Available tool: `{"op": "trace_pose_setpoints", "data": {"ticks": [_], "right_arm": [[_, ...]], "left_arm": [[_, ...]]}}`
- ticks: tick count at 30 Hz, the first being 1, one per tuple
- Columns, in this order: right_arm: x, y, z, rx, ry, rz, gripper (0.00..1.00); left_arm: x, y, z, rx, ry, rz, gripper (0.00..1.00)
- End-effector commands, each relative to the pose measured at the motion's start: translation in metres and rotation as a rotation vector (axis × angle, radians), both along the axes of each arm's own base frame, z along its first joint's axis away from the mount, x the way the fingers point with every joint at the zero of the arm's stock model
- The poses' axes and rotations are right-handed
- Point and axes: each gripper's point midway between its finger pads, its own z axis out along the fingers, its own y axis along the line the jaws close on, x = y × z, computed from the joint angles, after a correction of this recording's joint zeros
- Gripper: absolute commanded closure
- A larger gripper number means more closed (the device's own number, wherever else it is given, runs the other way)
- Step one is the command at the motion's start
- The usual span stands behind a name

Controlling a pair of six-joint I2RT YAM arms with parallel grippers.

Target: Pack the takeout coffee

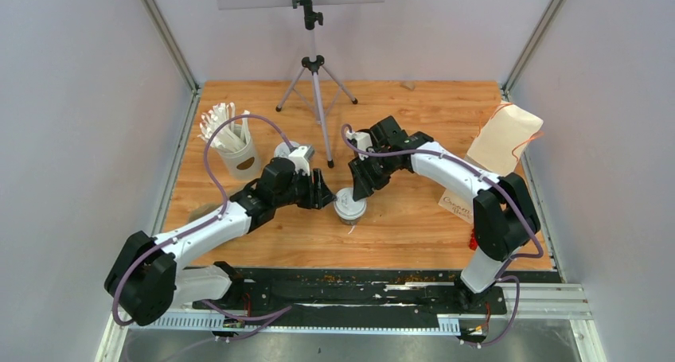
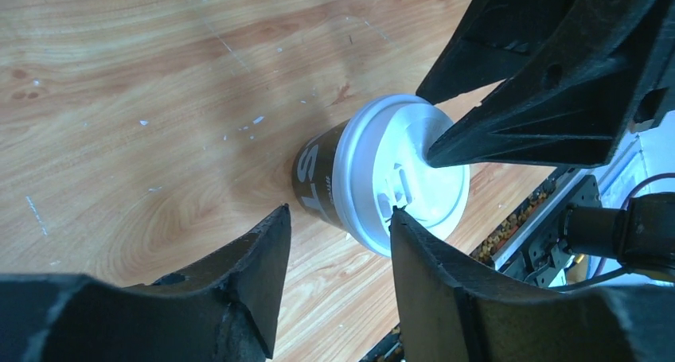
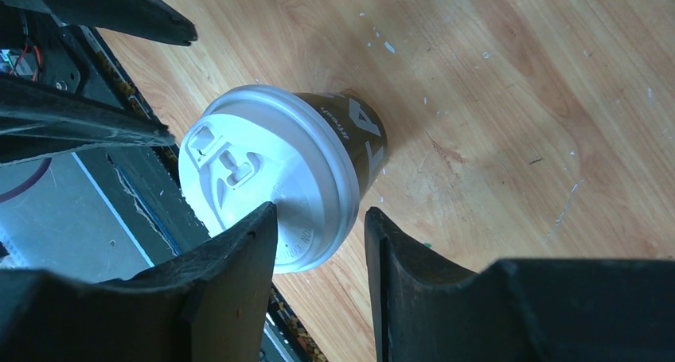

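Cup (image 1: 350,208) with lid (image 3: 263,171), upright at centre of top view. Left gripper (image 2: 338,215) apart, one tip at lid rim. Right gripper (image 3: 320,211) apart, straddling lid edge; neither clamped

Seen from the top view, the left arm (image 1: 203,233) is extended from lower left toward frame centre, and the right arm (image 1: 458,171) is raised at lower right and elbowed back in toward centre. The left gripper (image 1: 325,193) and right gripper (image 1: 360,188) are positioned almost tip to tip at mid-frame, pitched downward. In both wrist views the jaws are held parted.
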Motion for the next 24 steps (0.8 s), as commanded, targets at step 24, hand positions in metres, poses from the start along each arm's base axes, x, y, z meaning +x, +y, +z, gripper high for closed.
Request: {"op": "trace_pose_setpoints", "data": {"ticks": [24], "right_arm": [[0.005,-0.003,0.045,0.034,-0.039,-0.152,0.55]], "left_arm": [[0.006,-0.025,-0.005,-0.012,0.002,-0.112,0.55]]}}
